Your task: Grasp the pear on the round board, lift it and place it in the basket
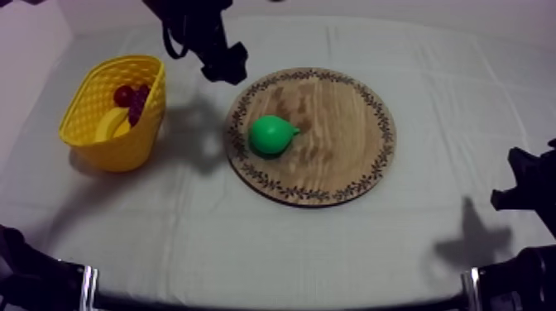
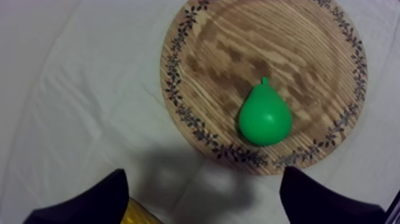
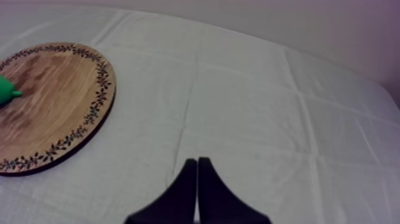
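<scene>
Worktop (image 1: 248, 240) under a grey-white cloth carries, at its left side, the yellow basket (image 1: 124, 141), which stands upright and well apart from the wooden board (image 1: 347, 107). Inside the basket lie a banana (image 1: 111, 126) and some dark red and purple fruit (image 1: 132, 99); I cannot tell its kind.

To the right of the basket the left arm comes in from the upper left. The left gripper (image 1: 225, 73) hangs over the cloth between the basket and the board, just beside the far left rim of the board. In the left wrist view its jaws are spread wide with nothing between them. A bit of yellow basket shows next to one jaw, and the board lies ahead of them.

The board is near the middle of the worktop. It is round, with a dark leaf pattern along the rim. The pear (image 1: 271, 135) is green and lies on its side on the left part of the board, inside the patterned rim, with its stem end pointing toward the centre of the board. The jaws are apart from it.

At the right side of the worktop the right gripper (image 3: 197, 164) hangs well above bare cloth, apart from the board. Its jaws are pressed together as a narrow wedge and hold nothing.
</scene>
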